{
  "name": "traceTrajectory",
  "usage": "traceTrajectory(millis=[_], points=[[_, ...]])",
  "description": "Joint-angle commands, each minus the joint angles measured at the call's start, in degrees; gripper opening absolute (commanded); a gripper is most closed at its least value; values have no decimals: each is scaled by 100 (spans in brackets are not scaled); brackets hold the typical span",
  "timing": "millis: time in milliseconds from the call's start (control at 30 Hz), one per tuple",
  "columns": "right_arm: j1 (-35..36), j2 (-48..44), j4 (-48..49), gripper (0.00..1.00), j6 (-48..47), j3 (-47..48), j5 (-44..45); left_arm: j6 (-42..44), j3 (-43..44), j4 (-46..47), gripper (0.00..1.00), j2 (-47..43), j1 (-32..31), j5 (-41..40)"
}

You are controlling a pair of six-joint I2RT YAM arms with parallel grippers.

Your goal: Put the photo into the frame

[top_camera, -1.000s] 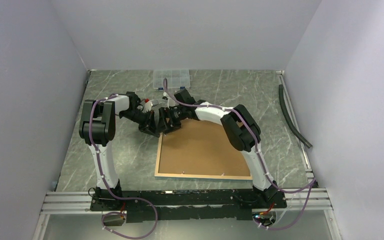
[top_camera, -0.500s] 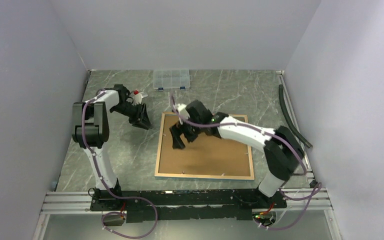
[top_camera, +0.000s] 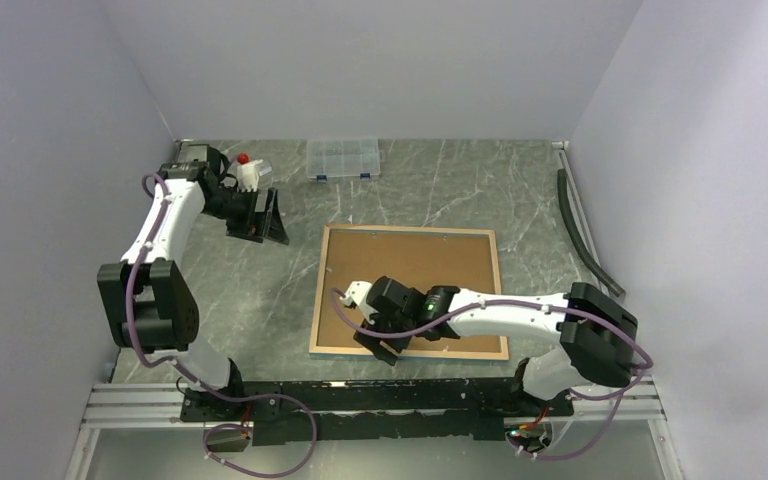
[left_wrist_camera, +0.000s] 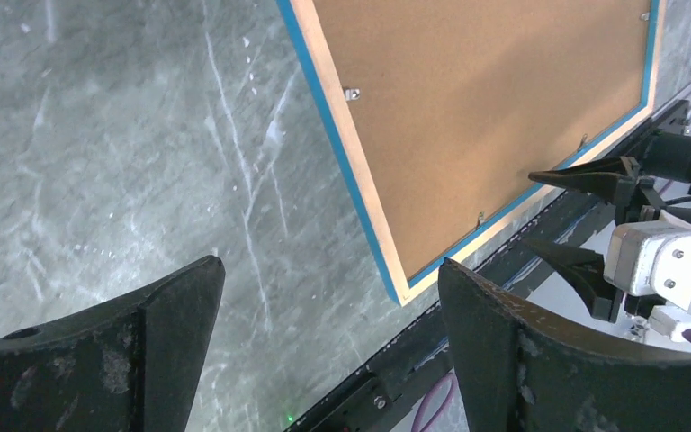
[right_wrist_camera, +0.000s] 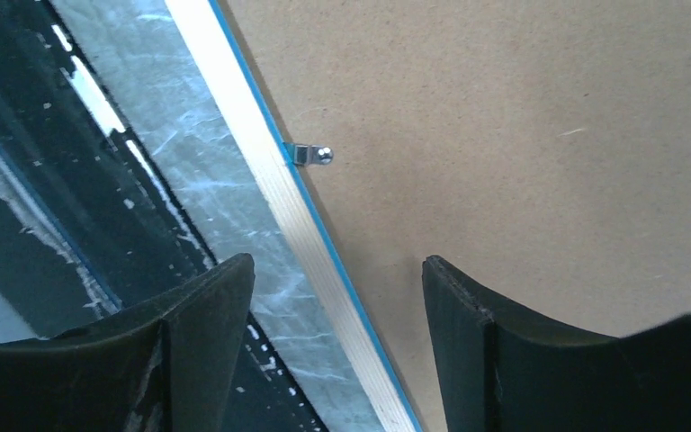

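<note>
Blue edging and a pale wood rim mark the frame (top_camera: 318,290), which lies flat and face down on the surface (top_camera: 250,300), right of centre and near the arm bases. Its long sides run left to right. We note a brown fibreboard backing board (top_camera: 430,265) filling the recess inside the rim. Small metal clips (right_wrist_camera: 310,155) sit along the inner edge, and the one in the right wrist view reaches out over the board's margin. The pane and the front face are turned down, so we cannot see them. The right fingers (right_wrist_camera: 504,360) stand apart with nothing between them, low over the frame's near long side, left of its middle. One is above the board and the other above the bare surface, with the rim passing under the gap. We cannot tell whether the tips touch anything. The left fingers (left_wrist_camera: 144,351) are spread wide and empty, raised over the far-left part of the surface, well apart from the frame. The surface is grey-green stone-patterned sheet with pale veining. A clear plastic compartment box (top_camera: 341,158) sits at its far edge, and a black hose (top_camera: 585,235) lies along its right side. An aluminium rail (top_camera: 140,398) runs across the near edge and carries both arm bases. Plain pale lilac-grey walls (top_camera: 360,60) close in the left, far and right sides.
</note>
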Motion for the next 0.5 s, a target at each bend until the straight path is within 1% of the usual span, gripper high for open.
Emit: traceTrajectory(millis=[0,167,367,400,467], points=[[297,96,222,70,-106,48,857,-45,62,-326,94,-440,91,-336],[672,434,262,59,-81,57,1146,-255,102,-381,94,-655,225,-242],[962,571,325,50,75,12,1389,-302,162,-501,94,-715,268,-374],[977,618,307,47,88,38,1434,-321,148,-483,94,-742,273,-411],[977,775,230,34,110,145,1510,-313,122,-471,94,-783,282,-459]])
